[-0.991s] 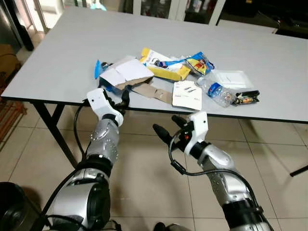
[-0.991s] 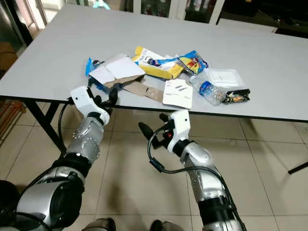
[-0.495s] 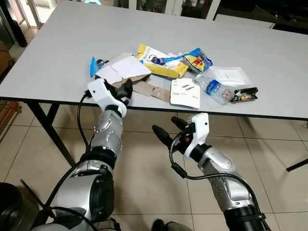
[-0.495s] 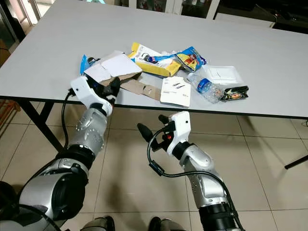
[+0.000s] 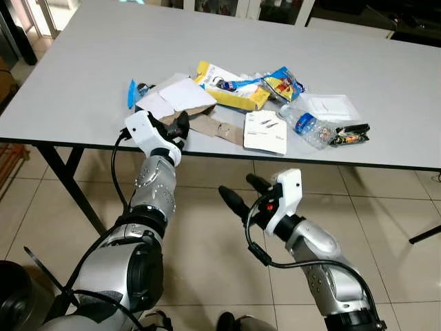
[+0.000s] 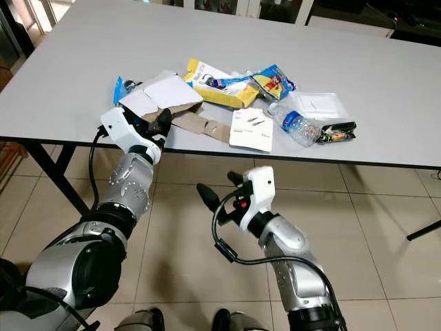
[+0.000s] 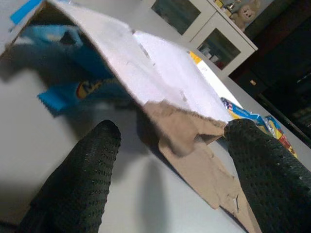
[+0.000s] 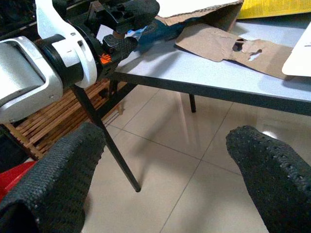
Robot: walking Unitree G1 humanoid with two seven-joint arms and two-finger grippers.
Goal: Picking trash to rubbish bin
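Observation:
A heap of trash lies on the grey table [image 5: 69, 83]: torn brown cardboard [image 5: 213, 127] under white paper [image 5: 180, 96], a blue wrapper [image 5: 132, 93], a yellow packet [image 5: 231, 96], a blue snack bag [image 5: 284, 84], a white booklet [image 5: 267, 132], a crushed plastic bottle [image 5: 306, 129], a clear tray [image 5: 331, 109] and a dark wrapper [image 5: 351, 136]. My left gripper [image 5: 178, 129] rests open at the table's front edge, its fingers either side of the cardboard's [image 7: 194, 145] torn corner without closing on it. My right gripper [image 5: 241, 190] hangs open in front of the table edge, over the floor.
A dark round container [image 5: 10, 296] stands on the tiled floor at the bottom left. Black table legs [image 5: 76, 186] run down beside my left arm. A wooden slatted rack [image 8: 43, 121] sits under the table's left side. Cabinets stand behind the table.
My left gripper has risen slightly at the cardboard. The right gripper has moved slightly. The camera has shifted a little.

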